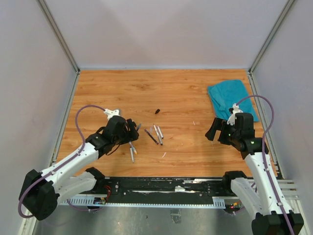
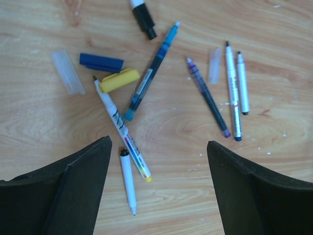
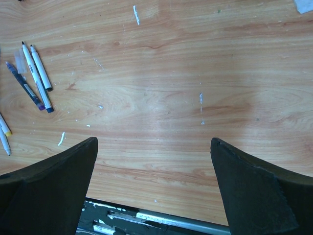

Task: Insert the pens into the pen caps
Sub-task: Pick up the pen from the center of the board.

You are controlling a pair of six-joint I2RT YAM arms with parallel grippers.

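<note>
Pale panels (image 1: 161, 29) wall a wood-grain worktop (image 1: 186, 93). The pens (image 2: 122, 129) and pen caps (image 2: 119, 80) lie scattered just ahead of the left jaws, spread wide and empty. The right jaws, likewise wide and empty, sit before a teal cloth (image 1: 228, 97).

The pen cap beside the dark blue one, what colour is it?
Yellow. The pen cap shows best in the left wrist view.
</note>
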